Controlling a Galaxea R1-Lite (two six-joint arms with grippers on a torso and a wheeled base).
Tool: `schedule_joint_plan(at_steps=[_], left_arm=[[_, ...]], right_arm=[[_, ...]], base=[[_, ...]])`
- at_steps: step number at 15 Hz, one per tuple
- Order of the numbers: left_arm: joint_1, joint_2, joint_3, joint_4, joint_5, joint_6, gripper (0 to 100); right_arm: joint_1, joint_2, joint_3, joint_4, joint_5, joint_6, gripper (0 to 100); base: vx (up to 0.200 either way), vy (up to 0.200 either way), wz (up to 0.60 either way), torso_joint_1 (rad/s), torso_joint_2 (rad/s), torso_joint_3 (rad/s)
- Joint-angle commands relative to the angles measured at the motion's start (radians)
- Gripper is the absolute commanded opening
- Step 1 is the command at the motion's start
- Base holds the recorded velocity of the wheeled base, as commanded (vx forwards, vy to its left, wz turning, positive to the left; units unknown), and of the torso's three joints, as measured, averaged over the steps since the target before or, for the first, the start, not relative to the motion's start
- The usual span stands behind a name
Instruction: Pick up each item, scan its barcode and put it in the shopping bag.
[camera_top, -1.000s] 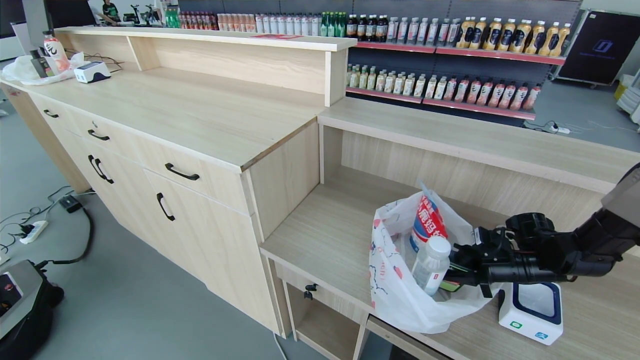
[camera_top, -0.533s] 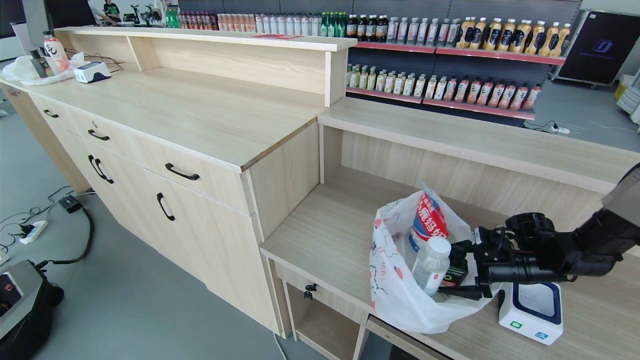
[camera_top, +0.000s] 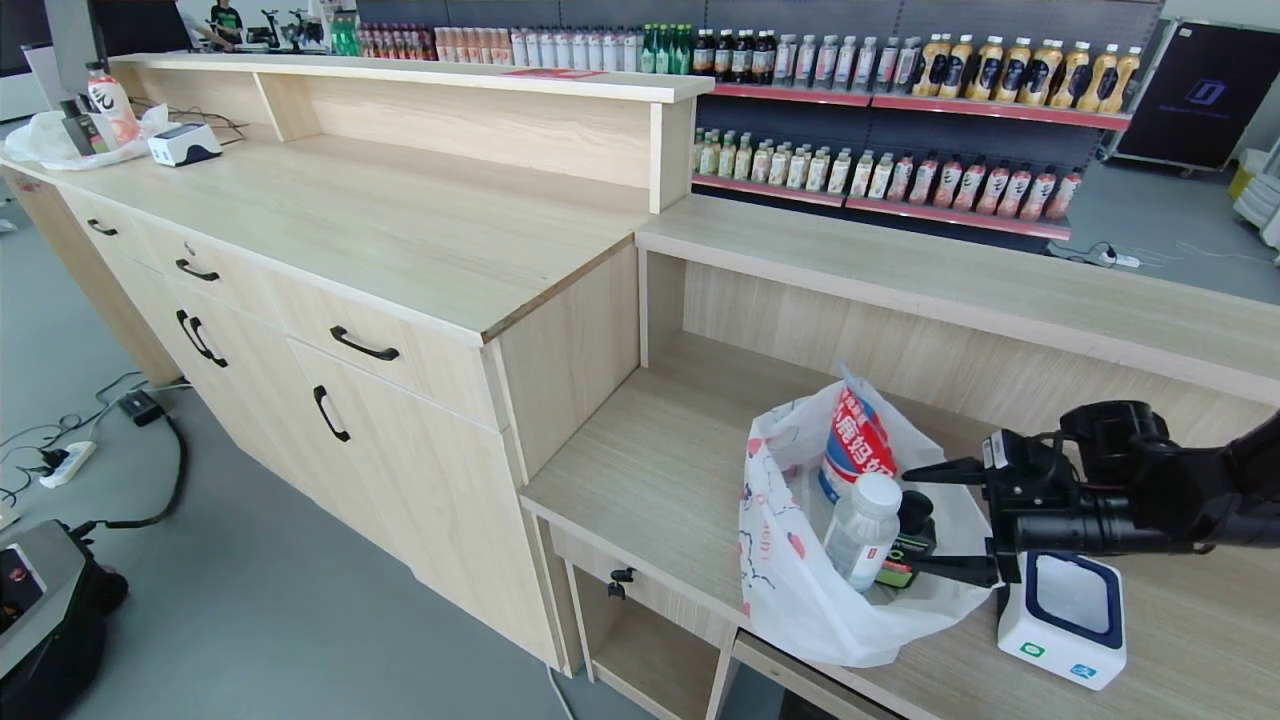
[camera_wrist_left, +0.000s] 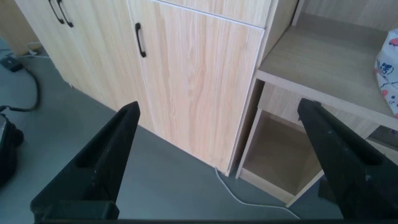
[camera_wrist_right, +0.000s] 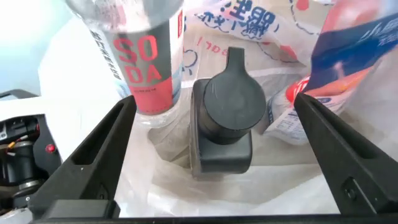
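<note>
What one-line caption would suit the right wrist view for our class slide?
Open right pincer frames a dark bottle beside a soda bottle in the bag.

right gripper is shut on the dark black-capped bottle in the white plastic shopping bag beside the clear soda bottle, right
No: the right gripper is open. The right wrist view shows its fingers wide apart on either side of the dark black-capped bottle, not touching it. The rest holds: it sits in the white plastic shopping bag beside the clear soda bottle.
</note>
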Motion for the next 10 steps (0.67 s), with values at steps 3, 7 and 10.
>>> schedule_joint_plan(at_steps=[3,7,10], left_arm=[[0.000,0.000,0.000,0.000,0.002,0.000,100],[0.000,0.000,0.000,0.000,0.000,-0.002,100],[0.000,0.000,0.000,0.000,0.000,0.000,100]], right_arm=[[-0.079,-0.360,0.198,0.003,0.001,0.043,100],[-0.173,-0.612,0.262,0.051,-0.030,0.119,100],[-0.167,-0.804,0.215,0.051,-0.266,0.387,100]], base=[[0.000,0.000,0.00,0.000,0.00,0.000],[0.000,0.000,0.00,0.000,0.00,0.000],[0.000,0.000,-0.60,0.001,0.00,0.002]])
